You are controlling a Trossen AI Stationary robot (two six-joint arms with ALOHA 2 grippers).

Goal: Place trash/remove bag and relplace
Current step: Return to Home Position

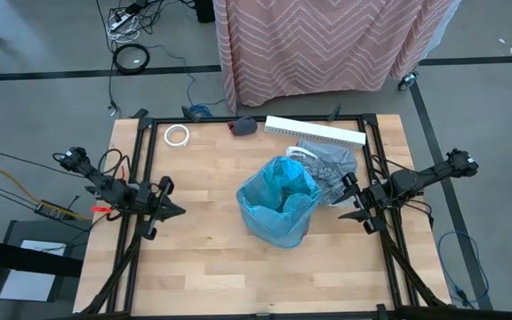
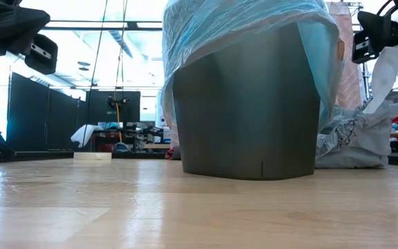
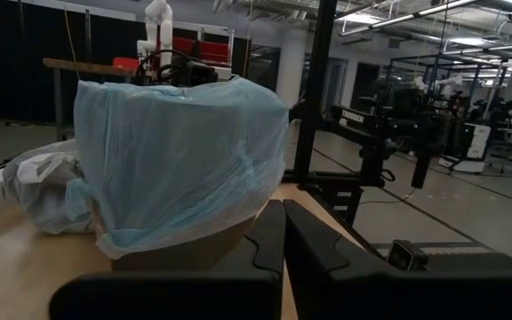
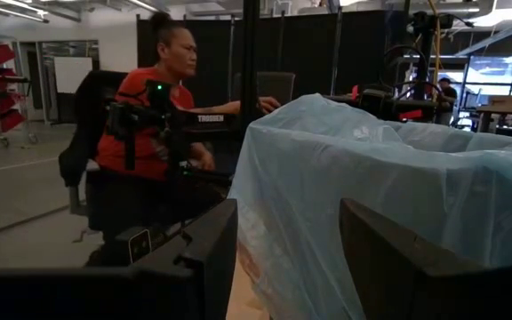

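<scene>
Dark grey bin (image 2: 244,111) stands upright at mid-table (image 1: 203,267). It is lined with a bright blue bag (image 1: 278,200), whose rim is folded down over the outer wall. From above, the bin mouth shows only crumpled blue plastic. The grey bag (image 1: 332,164) lies bunched on the table against the bin's far right side, touching it. A white strip rises from its top in the low view. I cannot tell what it contains, as nothing can be made out through the plastic. Left gripper (image 1: 176,212) hangs well to the left of the bin and points at it, fingers clenched together on nothing. Right gripper (image 1: 349,198) hangs just right of the bin, beside the grey bag, released, with its fingers partly open and empty. A long white box (image 1: 314,132) lies behind the bin at the far edge. A white tape roll (image 1: 177,135) lies far left of the bin. A seated person in a red top (image 4: 145,116) is beyond the table on the left arm's side.
</scene>
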